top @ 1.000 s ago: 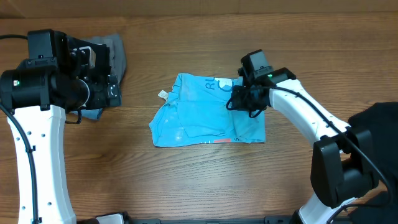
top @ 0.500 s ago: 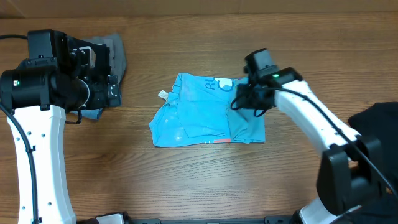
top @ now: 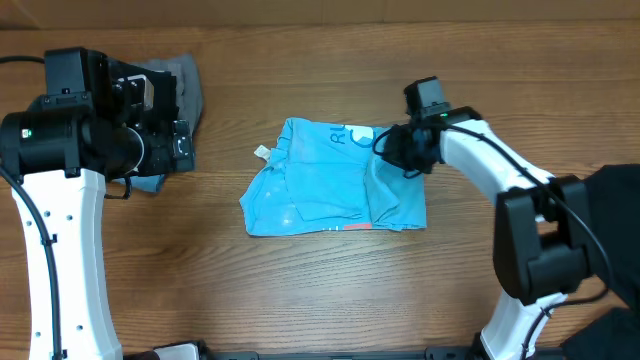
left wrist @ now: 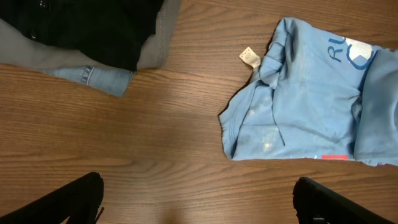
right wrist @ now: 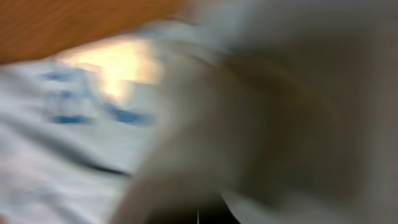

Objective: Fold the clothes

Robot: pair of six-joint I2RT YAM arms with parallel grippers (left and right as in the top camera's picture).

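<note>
Task progress is judged as partial. The sky-blue shirt (top: 330, 185) lies at the centre of the table (top: 330, 300), gathered into a rough rectangle with one layer turned over along its 3 o'clock side. Its edges are uneven, the 9 o'clock edge is rumpled, and a white label (left wrist: 249, 56) projects at the 11 o'clock corner, so at least one tidying fold appears outstanding. A pile (top: 182, 75) of black, grey and denim pieces sits at 10 o'clock from the shirt, well apart from it and folded; these items are already done. The right gripper (top: 392, 150) is positioned at the shirt's 2 o'clock corner, at the fabric edge, with its jaws fully closed. The right wrist view is blurred and filled with pale cloth, so whether fabric is pinched between the jaws cannot be told. The left gripper (left wrist: 205, 199) hangs over the pile's near edge, at 9 o'clock from the shirt, with its jaws spread wide and nothing between them.
</note>
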